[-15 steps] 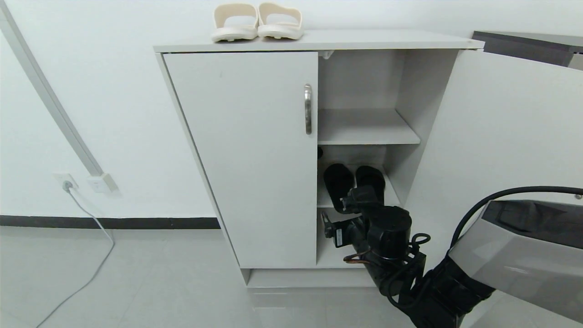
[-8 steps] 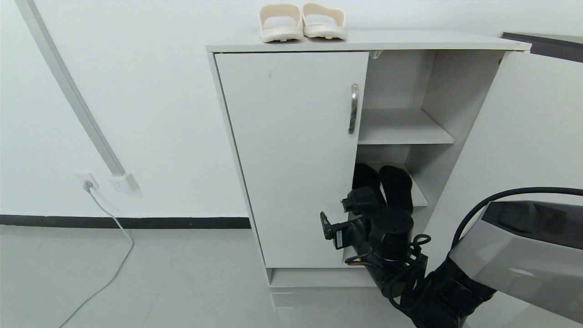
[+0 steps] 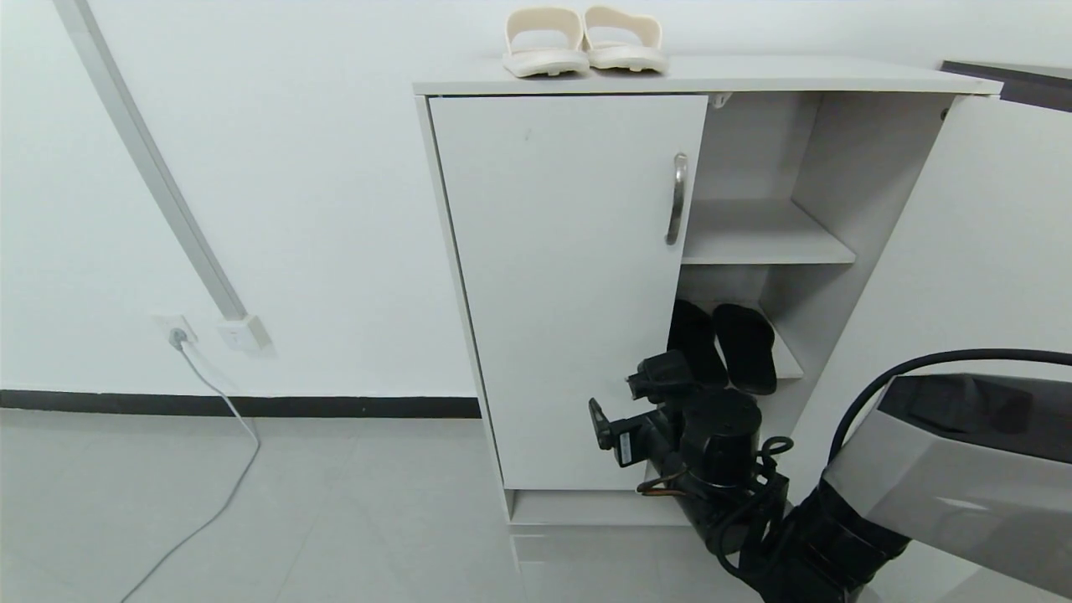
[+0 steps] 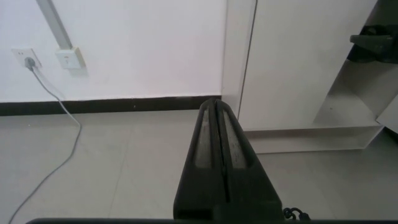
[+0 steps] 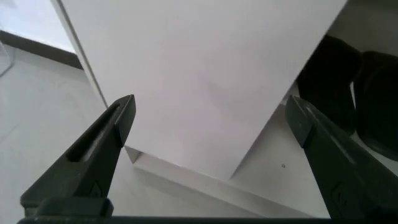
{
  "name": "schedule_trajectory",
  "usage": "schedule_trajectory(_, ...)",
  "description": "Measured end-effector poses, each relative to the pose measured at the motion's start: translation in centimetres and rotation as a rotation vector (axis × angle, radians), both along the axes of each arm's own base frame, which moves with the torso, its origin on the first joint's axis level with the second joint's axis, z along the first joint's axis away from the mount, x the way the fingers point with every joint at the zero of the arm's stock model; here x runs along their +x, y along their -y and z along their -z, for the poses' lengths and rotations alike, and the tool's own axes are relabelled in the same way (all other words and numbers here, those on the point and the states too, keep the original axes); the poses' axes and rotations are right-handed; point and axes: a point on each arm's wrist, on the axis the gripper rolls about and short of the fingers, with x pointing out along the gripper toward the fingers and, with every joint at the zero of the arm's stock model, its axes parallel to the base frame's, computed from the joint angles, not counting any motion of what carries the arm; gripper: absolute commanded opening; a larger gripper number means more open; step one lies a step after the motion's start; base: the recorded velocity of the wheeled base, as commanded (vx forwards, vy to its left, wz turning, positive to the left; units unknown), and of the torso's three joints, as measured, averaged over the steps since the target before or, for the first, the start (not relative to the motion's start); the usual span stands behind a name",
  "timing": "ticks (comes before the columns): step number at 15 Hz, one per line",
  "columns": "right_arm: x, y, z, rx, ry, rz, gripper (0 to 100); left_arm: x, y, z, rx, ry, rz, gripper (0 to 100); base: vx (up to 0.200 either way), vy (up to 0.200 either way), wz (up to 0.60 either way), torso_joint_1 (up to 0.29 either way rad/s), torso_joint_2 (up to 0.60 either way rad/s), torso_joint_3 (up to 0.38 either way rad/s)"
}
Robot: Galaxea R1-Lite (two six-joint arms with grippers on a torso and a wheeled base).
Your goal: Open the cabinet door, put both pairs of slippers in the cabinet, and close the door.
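Floor (image 3: 251, 519) grey tile, wall (image 3: 293, 167) white; left hand (image 4: 216, 140) closed, right hand (image 5: 211, 106) agape, both empty.

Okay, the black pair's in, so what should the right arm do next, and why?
Probably lift the open right gripper toward the cream slippers on the cabinet top: the black slippers already lie on a shelf, and the right door stands open.

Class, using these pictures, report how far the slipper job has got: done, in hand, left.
Done: the right door stands open and the black slippers lie on a shelf inside. In hand: nothing; the right gripper is open and empty. Left: the cream slippers atop the cabinet, then closing the door.
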Motion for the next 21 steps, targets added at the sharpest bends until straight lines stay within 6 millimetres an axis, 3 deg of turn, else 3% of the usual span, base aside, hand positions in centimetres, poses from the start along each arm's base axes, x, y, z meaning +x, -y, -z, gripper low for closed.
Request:
schedule_trajectory(12,-0.15,0.06,0.48,-0.015,0.015,-0.004,100,0.00,0.00,0.00,0.000,0.000,-0.001,0,0.000,0.000,0.00,0.000,0.00,0.000)
schedule_trajectory(21,-0.28,-0.04,0.47,-0.016,0.017,-0.007,100,0.00,0.00,0.00,0.000,0.000,0.000,0,0.000,0.000,0.00,0.045,-0.38,-0.330)
